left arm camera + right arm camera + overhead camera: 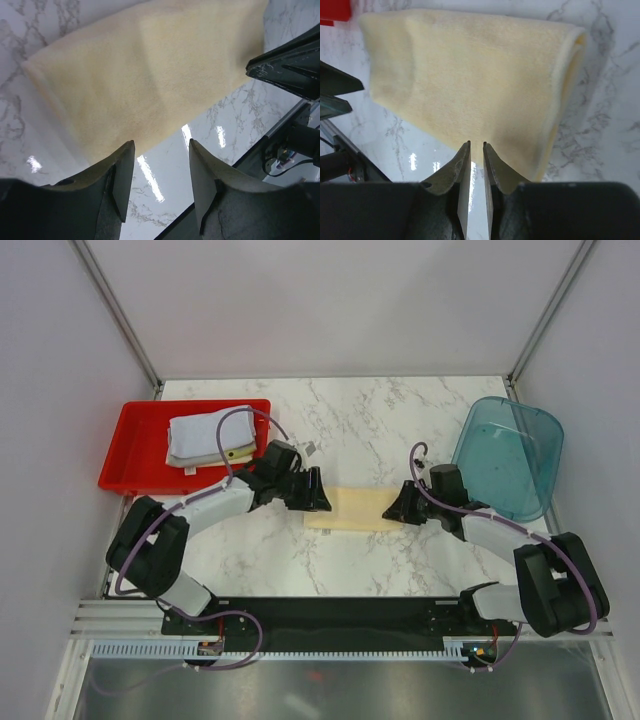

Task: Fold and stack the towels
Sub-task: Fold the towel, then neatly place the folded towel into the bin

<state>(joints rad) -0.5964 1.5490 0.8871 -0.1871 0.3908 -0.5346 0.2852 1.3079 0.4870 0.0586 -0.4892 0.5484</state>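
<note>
Black left fingers [120,175] stand spread and empty, their tips just short of the edge of the pale yellow towel [150,75]. The right fingers [462,170] are drawn almost together, with a thin slit between them and nothing visibly in it, at the towel's opposite end. The towel lies folded flat at the centre of the worktop [380,425], between both arms. More folded towels [208,438] sit in the red tray [130,455] at upper left.

The main risk, I judge, is a shallow pinch. If the fingers catch only the top layer, the fold opens on the lift. Fingers scraping the glossy marble could also push the thin cloth into a bunch, and a lopsided carry would land it askew on the stack.
</note>
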